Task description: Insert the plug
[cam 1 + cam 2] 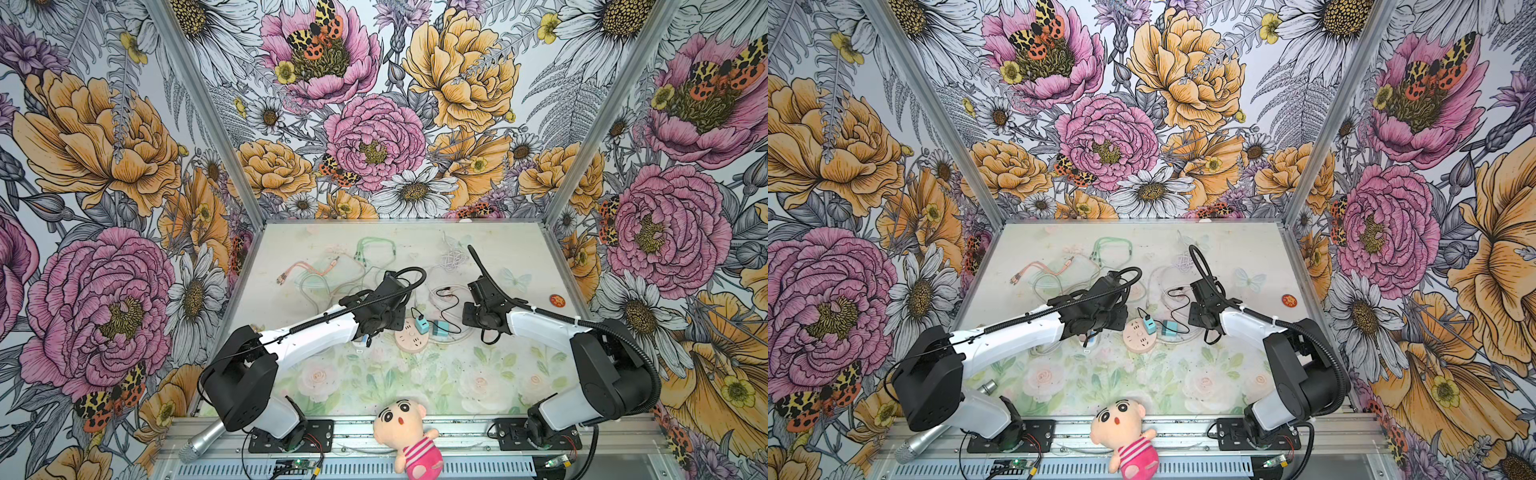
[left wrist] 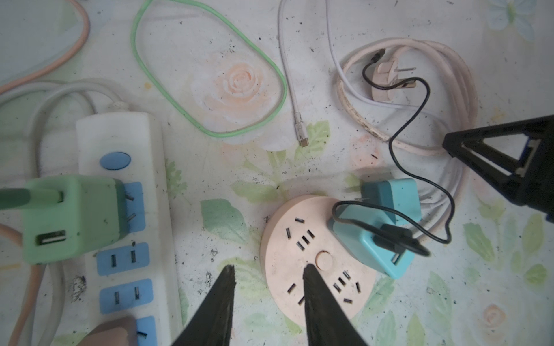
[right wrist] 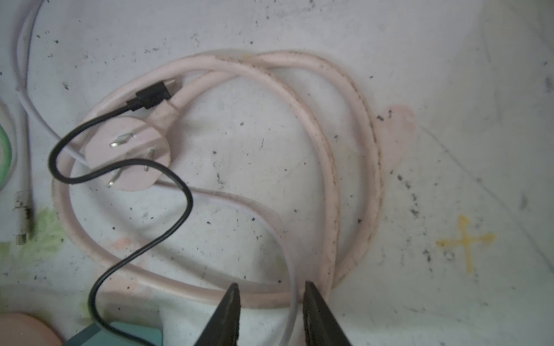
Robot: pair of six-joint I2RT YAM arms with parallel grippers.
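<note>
Here, the left end effector (image 2: 269, 269) is spread, empty, at the round pink power strip (image 2: 278, 260); the right end effector (image 3: 272, 284) is spread above the pink cord (image 3: 371, 167).

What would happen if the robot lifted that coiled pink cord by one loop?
Probably floppy: the pink cord lies in loose loops with no tie in sight, so they would likely sag and spread apart. Its plug looks bulkier than the cord and may dangle. The black cable lies across the plug, so it might drag along.
</note>
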